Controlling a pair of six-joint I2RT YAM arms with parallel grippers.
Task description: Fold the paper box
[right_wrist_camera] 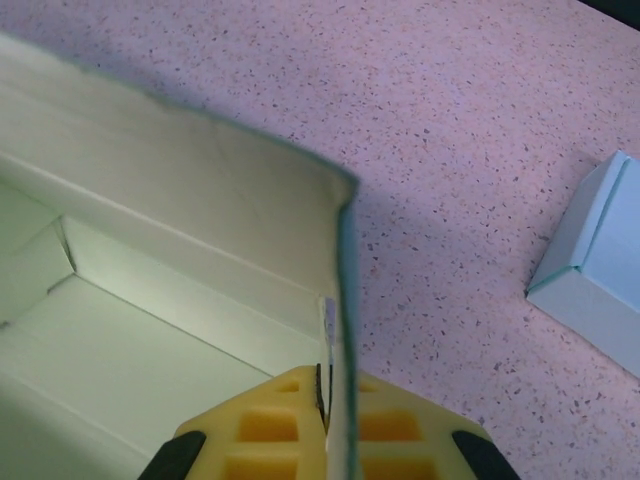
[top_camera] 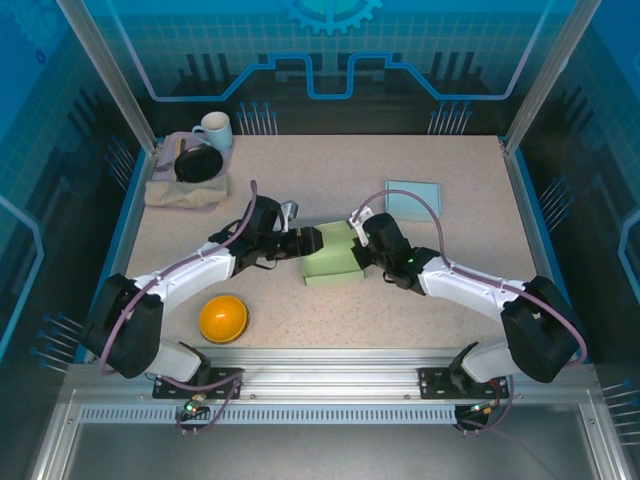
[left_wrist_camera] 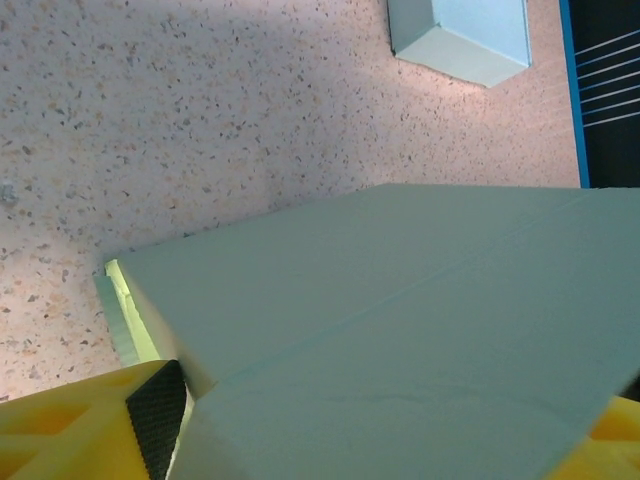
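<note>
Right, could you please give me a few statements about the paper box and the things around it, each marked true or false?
1. The right gripper is shut on a wall of the green box. True.
2. The bowl sits on the cloth. False: the orange bowl lies on the bare table, near its front left; the cloth is at the far left.
3. A light blue box lies apart from the green box, on the table's right half. True.
4. The cup stands at the table's right edge. False: the mug stands in the far left corner, by the cloth.
</note>
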